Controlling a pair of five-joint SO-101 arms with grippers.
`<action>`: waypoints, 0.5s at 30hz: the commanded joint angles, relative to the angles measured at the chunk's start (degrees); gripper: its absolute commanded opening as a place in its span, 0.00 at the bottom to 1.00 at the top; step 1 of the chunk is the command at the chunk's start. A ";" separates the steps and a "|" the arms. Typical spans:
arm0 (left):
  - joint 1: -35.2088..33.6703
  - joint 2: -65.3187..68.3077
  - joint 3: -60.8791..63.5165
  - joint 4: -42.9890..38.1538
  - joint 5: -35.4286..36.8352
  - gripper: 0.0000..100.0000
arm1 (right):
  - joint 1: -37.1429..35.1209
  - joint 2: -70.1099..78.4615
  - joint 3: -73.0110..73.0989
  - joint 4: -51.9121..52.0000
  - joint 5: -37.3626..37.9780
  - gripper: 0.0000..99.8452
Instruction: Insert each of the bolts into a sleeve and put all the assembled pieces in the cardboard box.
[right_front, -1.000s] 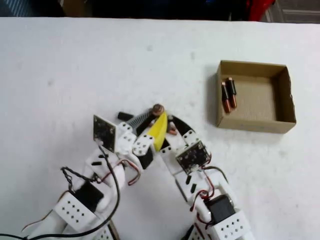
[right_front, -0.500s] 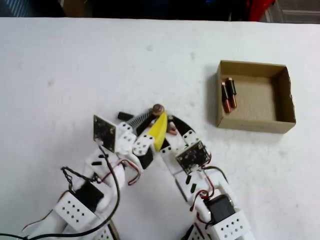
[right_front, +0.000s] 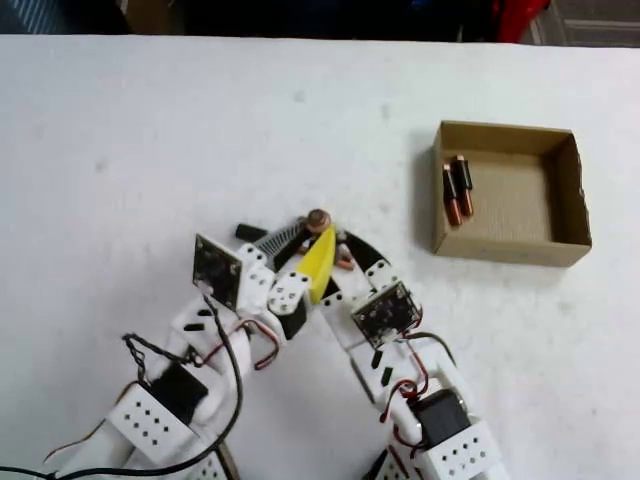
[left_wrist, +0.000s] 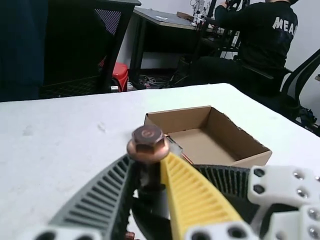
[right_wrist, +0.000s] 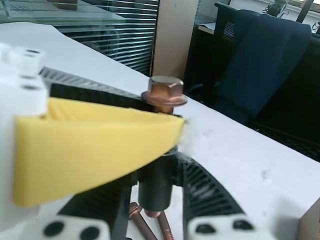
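While upright, bolt (left_wrist: 146, 142) in sleeve (right_wrist: 156, 185).

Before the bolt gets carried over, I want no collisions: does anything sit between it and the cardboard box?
Nothing visible does: only bare table lies between the bolt in its sleeve and the box. Two finished pieces lie inside, by its nearer wall.

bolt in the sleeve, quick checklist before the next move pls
1. Left gripper shut on bolt: ok.
2. Right gripper shut on sleeve: ok.
3. Bolt fully seated in sleeve: cannot tell; yellow finger covers the joint.
4. Cardboard box has room beside the two assembled pieces: ok.
5. Table under the grippers free: not ok; loose bolts lie there.
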 joint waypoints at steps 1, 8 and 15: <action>-1.80 -0.57 -0.44 -1.32 -1.05 0.06 | 1.10 -0.22 0.53 -0.92 0.44 0.02; -1.80 -0.57 0.18 -0.09 -0.70 0.18 | 1.10 -0.22 0.53 0.57 0.62 0.02; -1.80 -0.75 0.09 0.00 -0.62 0.20 | 1.10 -0.22 0.53 0.57 0.79 0.02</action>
